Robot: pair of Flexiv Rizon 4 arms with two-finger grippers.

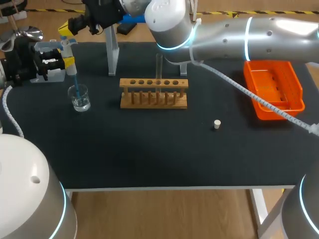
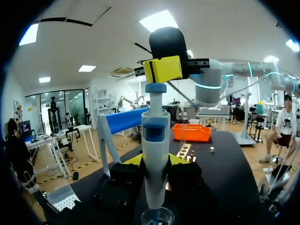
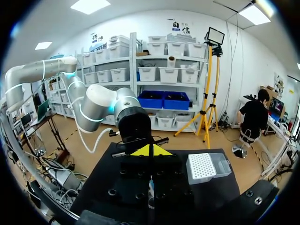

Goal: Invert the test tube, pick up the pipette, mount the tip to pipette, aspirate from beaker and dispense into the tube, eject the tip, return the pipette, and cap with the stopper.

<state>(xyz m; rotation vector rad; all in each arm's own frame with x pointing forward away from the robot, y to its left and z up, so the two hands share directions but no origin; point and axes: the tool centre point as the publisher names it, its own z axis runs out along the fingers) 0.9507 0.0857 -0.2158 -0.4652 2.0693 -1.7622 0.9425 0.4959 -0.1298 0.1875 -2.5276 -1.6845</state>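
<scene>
Pipette pinched by left fingers — tip half lost in beaker; right fingers, pressed together, cover its plunger.

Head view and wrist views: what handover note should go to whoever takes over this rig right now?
Left gripper: shut on the pipette, with its blue tip in the beaker.
Right gripper: shut, at the pipette's top end.
The test tube stands in the rack. The stopper lies on the table.
Done: pipette picked up, tip mounted.
Left: finish aspirating, dispense into the tube, eject the tip, return the pipette, cap.
</scene>
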